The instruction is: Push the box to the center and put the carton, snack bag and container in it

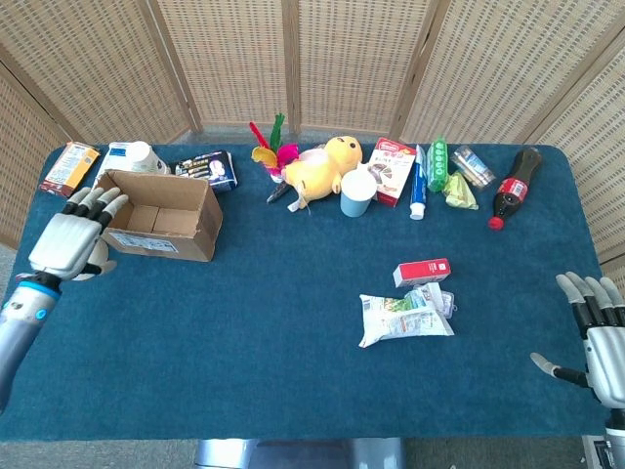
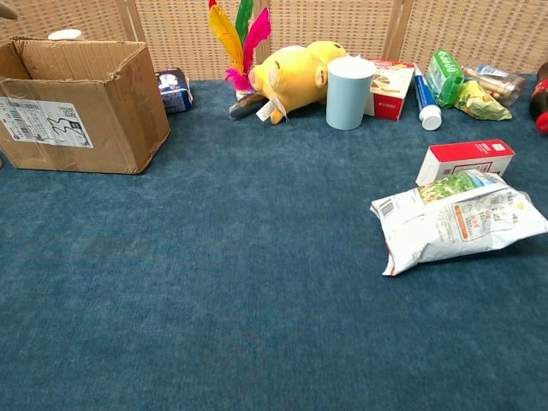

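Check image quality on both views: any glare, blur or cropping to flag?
Head view: even light, soft shadows, sharp; slight sheen on the snack bag; right hand cropped by the frame edge. Chest view: sharp, no glare; cardboard box cut off at left, only a sliver of the left hand shows.

Blue table (image 1: 244, 332), box (image 1: 156, 215), carton (image 1: 422, 272), snack bag (image 1: 402, 318)

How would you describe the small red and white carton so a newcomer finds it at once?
Start from the blue cloth-covered table and look right of its centre, away from the back row of clutter. The red and white carton lies flat there, just behind the crinkled white snack bag. It is the only rigid rectangular box in that open area.
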`<state>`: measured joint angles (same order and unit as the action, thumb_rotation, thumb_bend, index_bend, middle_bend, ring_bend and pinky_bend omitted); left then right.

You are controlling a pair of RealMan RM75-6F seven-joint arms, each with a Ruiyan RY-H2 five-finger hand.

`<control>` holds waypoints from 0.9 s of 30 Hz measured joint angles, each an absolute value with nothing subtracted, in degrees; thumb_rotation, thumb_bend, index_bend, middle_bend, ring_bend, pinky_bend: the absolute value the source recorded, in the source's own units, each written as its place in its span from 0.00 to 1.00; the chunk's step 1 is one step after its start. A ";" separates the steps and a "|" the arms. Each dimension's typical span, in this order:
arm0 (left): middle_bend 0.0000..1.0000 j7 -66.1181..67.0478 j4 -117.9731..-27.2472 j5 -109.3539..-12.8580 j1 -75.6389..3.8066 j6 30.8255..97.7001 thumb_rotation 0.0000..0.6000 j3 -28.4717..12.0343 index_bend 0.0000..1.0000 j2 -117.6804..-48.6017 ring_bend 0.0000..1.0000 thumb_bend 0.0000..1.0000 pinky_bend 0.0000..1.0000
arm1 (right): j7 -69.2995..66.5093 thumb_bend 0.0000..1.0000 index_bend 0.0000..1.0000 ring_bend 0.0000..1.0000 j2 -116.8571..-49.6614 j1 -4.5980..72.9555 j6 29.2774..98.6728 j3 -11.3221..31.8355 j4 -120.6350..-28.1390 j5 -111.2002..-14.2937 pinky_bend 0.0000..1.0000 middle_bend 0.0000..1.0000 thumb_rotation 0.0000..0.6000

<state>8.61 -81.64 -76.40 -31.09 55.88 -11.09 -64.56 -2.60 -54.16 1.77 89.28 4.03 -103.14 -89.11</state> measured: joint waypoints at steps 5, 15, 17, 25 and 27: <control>0.04 15.61 -78.07 -71.65 -34.45 53.17 1.00 -12.08 0.16 -69.69 0.05 0.16 0.38 | -4.48 0.00 0.00 0.00 -53.55 1.77 89.08 4.09 -102.94 -88.85 0.05 0.00 1.00; 0.44 31.95 -73.64 -66.60 -38.57 52.80 1.00 -11.52 0.48 -76.63 0.41 0.16 0.67 | -8.70 0.00 0.00 0.00 -52.42 1.76 88.85 4.51 -102.52 -87.87 0.05 0.00 1.00; 0.56 36.17 -73.08 -65.00 -39.61 52.69 1.00 -11.34 0.60 -77.97 0.52 0.16 0.76 | -9.19 0.00 0.00 0.00 -52.25 1.75 88.78 4.53 -102.51 -87.76 0.05 0.00 1.00; 0.66 45.61 -72.90 -62.98 -41.97 55.03 1.00 -9.42 0.70 -81.29 0.63 0.18 0.86 | -10.98 0.00 0.00 0.00 -51.74 1.78 88.47 4.76 -102.19 -87.14 0.05 0.00 1.00; 0.66 46.21 -73.18 -63.29 -42.06 55.96 1.00 -9.08 0.70 -81.48 0.64 0.18 0.86 | -11.26 0.00 0.00 0.00 -51.65 1.82 88.37 4.76 -102.17 -87.14 0.05 0.00 1.00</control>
